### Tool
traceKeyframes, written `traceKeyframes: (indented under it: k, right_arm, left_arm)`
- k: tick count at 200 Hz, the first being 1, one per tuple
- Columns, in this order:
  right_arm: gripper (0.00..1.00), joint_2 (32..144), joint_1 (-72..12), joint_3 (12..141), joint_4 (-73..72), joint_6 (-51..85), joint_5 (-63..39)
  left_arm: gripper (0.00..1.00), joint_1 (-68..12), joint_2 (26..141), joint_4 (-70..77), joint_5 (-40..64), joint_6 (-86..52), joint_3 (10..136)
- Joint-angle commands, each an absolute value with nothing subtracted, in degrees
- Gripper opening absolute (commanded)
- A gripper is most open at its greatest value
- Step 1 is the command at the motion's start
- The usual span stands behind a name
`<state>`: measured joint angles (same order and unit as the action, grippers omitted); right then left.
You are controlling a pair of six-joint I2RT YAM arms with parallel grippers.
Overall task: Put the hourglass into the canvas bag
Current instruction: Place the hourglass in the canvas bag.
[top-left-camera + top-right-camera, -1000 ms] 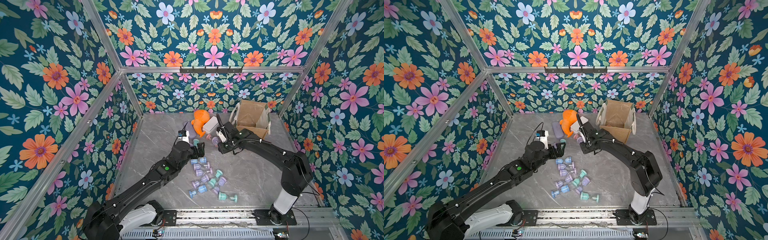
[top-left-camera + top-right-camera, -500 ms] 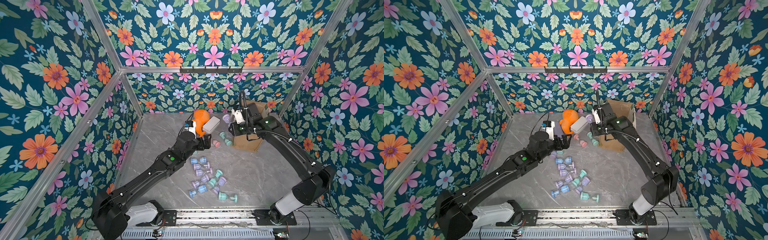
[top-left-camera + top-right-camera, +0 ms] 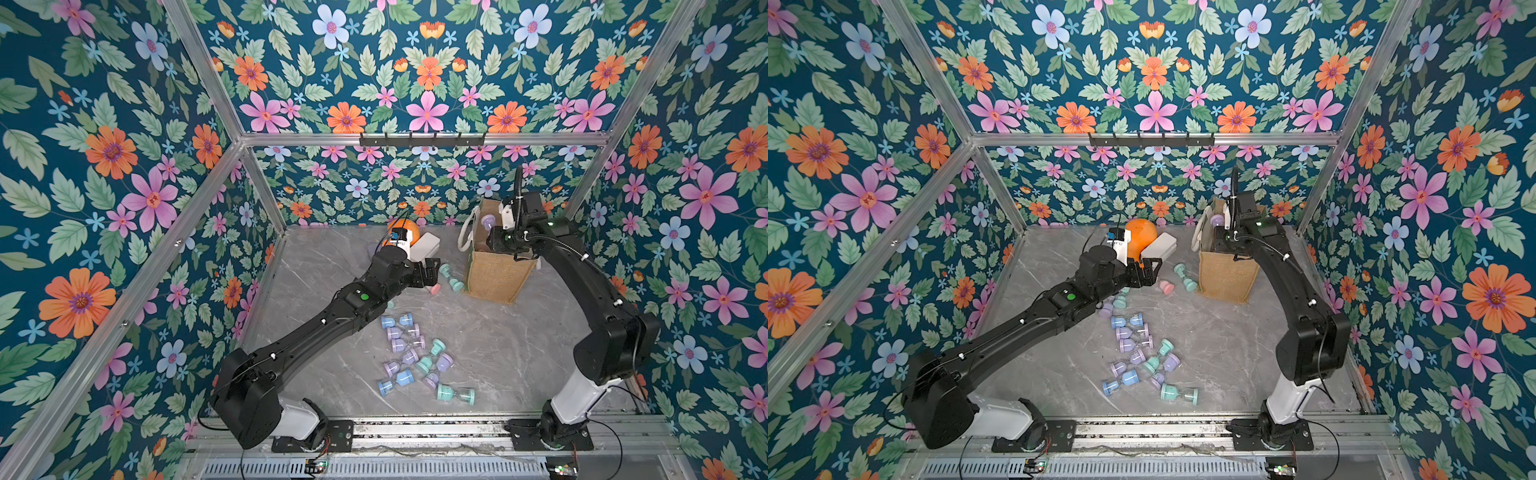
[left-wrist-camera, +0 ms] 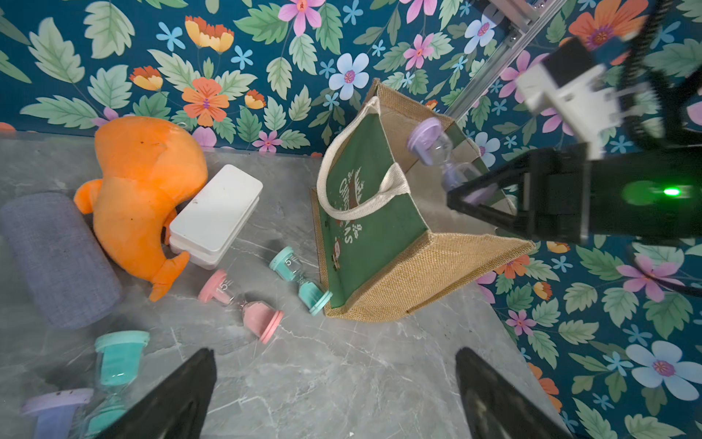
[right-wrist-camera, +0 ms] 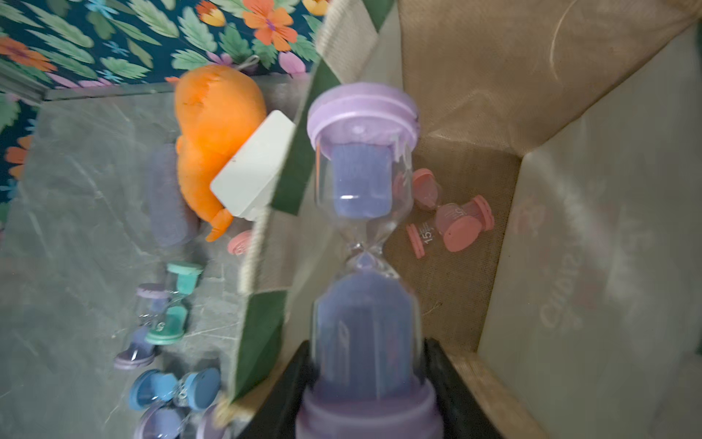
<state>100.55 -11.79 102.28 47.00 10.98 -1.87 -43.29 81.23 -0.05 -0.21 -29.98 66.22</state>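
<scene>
The canvas bag [image 3: 496, 276] [image 3: 1225, 278] stands open at the back right of the floor. My right gripper [image 5: 366, 380] is shut on the lower bulb of a purple hourglass [image 5: 364, 235] [image 3: 486, 221], which it holds over the bag's open mouth. Two pink hourglasses [image 5: 444, 220] lie on the bag's bottom. My left gripper [image 4: 334, 395] [image 3: 434, 270] is open and empty, high over the floor. Just beyond it lie a pink hourglass [image 4: 247, 304] and a teal hourglass [image 4: 300, 279], the teal one against the bag's green side [image 4: 364, 228].
An orange plush [image 3: 401, 230], a white box [image 3: 426, 247] and a grey roll [image 4: 57, 258] lie at the back, left of the bag. Several blue, purple and teal hourglasses [image 3: 411, 357] are scattered mid-floor. Patterned walls close in the floor on three sides.
My right arm has lifted the purple hourglass from near the white box up and right to the bag's mouth. My left arm has reached from the pile toward the back, near the pink hourglass.
</scene>
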Motion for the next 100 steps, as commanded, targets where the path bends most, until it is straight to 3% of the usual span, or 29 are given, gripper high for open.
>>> traceKeyframes:
  k: [1,100]
  right_arm:
    - [0.39,103.3,-10.7,103.2,44.6,10.8,-0.3]
    - [0.40,117.1,-6.8,104.6,39.3,10.5,0.0]
  left_arm:
    - [1.00,-43.3,82.3,1.5,0.1,-29.3,67.3]
    - [1.00,-43.3,85.5,1.6,-0.5,-28.8,69.6]
